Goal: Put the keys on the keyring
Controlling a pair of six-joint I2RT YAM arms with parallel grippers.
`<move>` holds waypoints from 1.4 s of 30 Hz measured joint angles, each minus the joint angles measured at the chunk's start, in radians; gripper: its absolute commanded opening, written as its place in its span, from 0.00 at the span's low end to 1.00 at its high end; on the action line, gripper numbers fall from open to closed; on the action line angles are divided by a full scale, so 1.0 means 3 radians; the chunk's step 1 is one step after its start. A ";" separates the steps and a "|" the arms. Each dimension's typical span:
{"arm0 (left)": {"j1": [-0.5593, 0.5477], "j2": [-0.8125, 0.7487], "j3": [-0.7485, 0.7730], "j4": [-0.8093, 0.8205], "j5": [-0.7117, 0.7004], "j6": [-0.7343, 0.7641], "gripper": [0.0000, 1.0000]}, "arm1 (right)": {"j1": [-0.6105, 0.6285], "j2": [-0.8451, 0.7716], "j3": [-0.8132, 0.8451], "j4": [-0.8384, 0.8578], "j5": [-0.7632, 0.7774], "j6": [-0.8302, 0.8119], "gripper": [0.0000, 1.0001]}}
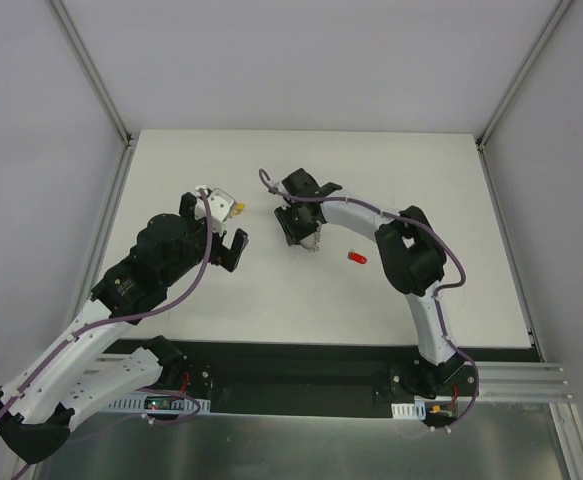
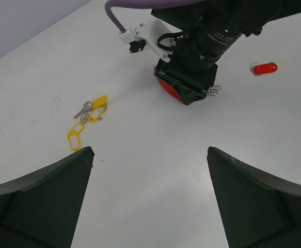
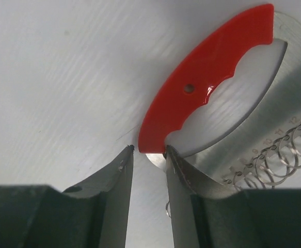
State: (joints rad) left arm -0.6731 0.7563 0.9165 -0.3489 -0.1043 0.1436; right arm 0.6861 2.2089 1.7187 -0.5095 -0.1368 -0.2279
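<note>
Item one, left tool [image 2: 150,150]: fingers set wide apart with nothing between them, held above the desk [image 1: 301,300]. Item two, yellow-tagged keys [image 2: 92,110]: a small cluster lying flat on the desk, ahead of the left tool and off to its left, with one yellow tag nearest it. Item three, right tool [image 3: 149,155]: pointed down at the desk, fingers narrowly apart and not clamped. One finger touches the lower end of the keyring [image 3: 191,103]; the other sits just off it. Item four, keyring: flat on the desk at the right tool's tips, red crescent [image 3: 227,57] stretching away from the tool, metal coil [image 3: 282,152] curving back alongside. Item five, red tag [image 2: 265,67]: on the desk beside the right tool, apart from it.
</note>
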 measured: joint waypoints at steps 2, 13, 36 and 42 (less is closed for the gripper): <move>0.0000 0.0000 0.0000 0.0000 0.0000 -0.0008 0.92 | 0.0090 -0.0112 -0.0201 0.0118 0.0008 0.0042 0.37; 0.0000 -0.0072 -0.0025 0.0000 -0.0001 -0.0100 0.92 | 0.0950 -0.1072 -0.1661 0.0665 0.0074 0.0427 0.50; -0.0418 0.0797 -0.0160 -0.0331 0.0387 -0.1508 0.99 | 0.1052 -0.4529 -0.4173 0.1275 0.2340 0.1551 0.96; -0.1246 0.1659 -0.0070 -0.0322 -0.0193 -0.1776 0.99 | 0.0715 -0.5215 -0.4626 0.1273 0.2632 0.1633 0.99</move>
State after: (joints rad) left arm -1.0470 1.2541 0.8955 -0.4454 -0.1623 -0.3893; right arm 0.9005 0.6445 0.3309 -0.1276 0.6529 0.2619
